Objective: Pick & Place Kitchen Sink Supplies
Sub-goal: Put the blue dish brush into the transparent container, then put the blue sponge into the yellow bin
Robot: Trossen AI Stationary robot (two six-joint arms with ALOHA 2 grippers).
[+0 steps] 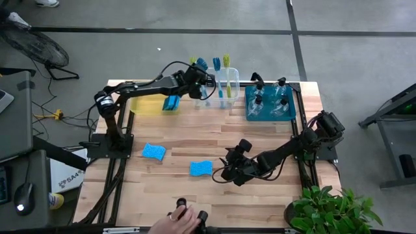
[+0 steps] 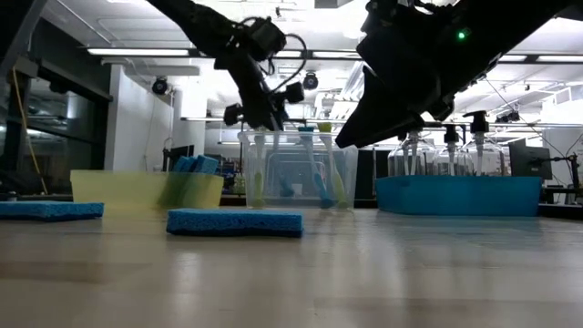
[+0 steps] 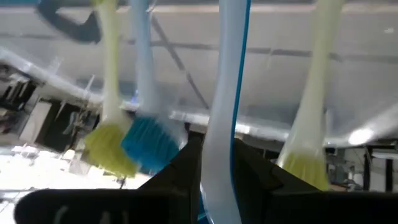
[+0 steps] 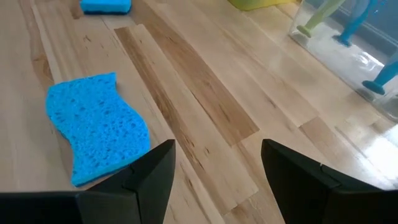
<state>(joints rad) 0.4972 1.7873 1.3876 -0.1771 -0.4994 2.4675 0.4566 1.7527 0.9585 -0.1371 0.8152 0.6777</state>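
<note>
Two pincers are at work over the pale wooden counter (image 1: 195,201). The left pincer (image 1: 200,83) is at the far edge, above the clear rectangular plastic bin (image 1: 221,97), with its fingers clamped on the handle of a long blue-and-white dish brush (image 3: 222,118). In the left wrist view this handle runs straight up between the two dark fingers. Beyond the pincer, inside the same bin, stand a yellow-green dish brush (image 3: 109,134) and a blue-bristled dish brush (image 3: 148,140), bristles up, and another yellow-green brush (image 3: 311,155) to the other side.

The right pincer (image 4: 214,171) hovers low over the counter middle with its fingers apart and nothing between them. A bright-blue wavy-edged rectangular sponge (image 4: 96,124) lies flat on the counter just beside one fingertip, not touching it. A second bright-blue sponge (image 1: 154,151) lies farther out from that pincer, well apart from it.

A yellow translucent plastic bin (image 1: 153,104) beside the left pincer holds more blue sponges (image 1: 171,103). A teal rectangular bin (image 1: 270,107), on the other side of the clear bin, holds clear spray bottles with black nozzles (image 1: 279,97).

A person's hand (image 1: 179,221) rests at the near counter edge.
</note>
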